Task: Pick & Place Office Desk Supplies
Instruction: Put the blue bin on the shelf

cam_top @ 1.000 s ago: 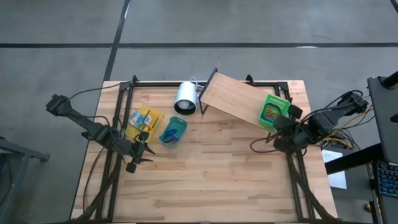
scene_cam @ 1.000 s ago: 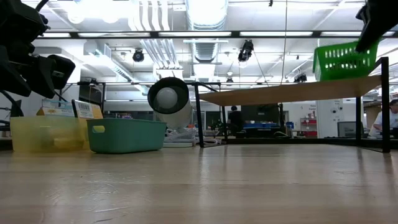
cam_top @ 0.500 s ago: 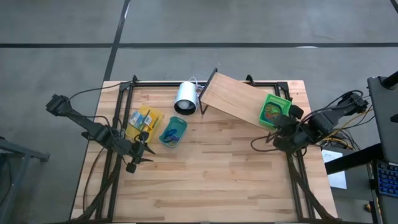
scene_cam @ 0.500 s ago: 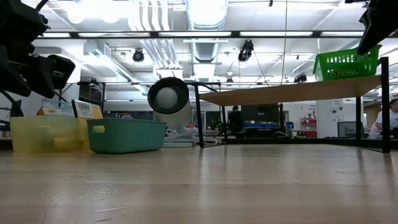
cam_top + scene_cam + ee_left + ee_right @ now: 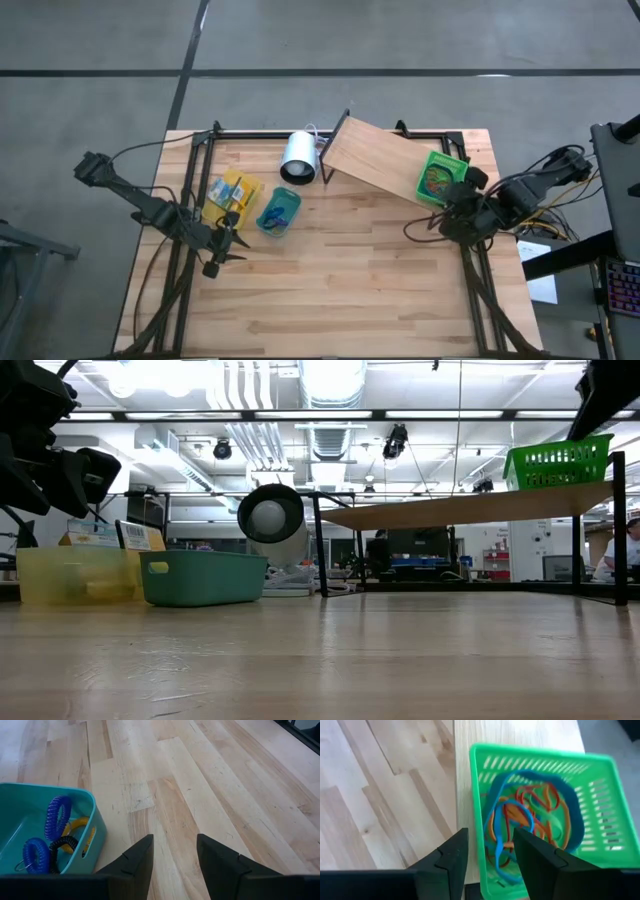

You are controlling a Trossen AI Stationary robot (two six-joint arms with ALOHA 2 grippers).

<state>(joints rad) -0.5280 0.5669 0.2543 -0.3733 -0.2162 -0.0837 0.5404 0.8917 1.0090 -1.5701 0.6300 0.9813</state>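
Observation:
A green mesh basket [image 5: 438, 179] holding blue, orange and red rubber-band loops [image 5: 527, 817] stands by its bottom on the right end of the slanted wooden board [image 5: 370, 160]. My right gripper [image 5: 490, 855] is open at the basket's near corner, with the basket's side wall [image 5: 479, 820] in line with the gap between its fingers. My left gripper [image 5: 175, 855] hangs open over bare table beside a teal bin [image 5: 45, 830] that holds blue coiled loops. A yellow bin [image 5: 232, 193] with small yellow boxes stands left of the teal one.
A big white cylinder [image 5: 298, 157] lies at the back, left of the board. In the low view the board [image 5: 470, 508] spans above the table on a dark frame. The table's middle and near part [image 5: 350, 280] is bare wood. A person [image 5: 628, 550] shows far right in the room.
My right gripper has lowered the green basket from a tilted, lifted pose onto the board's right end, where it now sits level. The gripper has then opened and let go of it.

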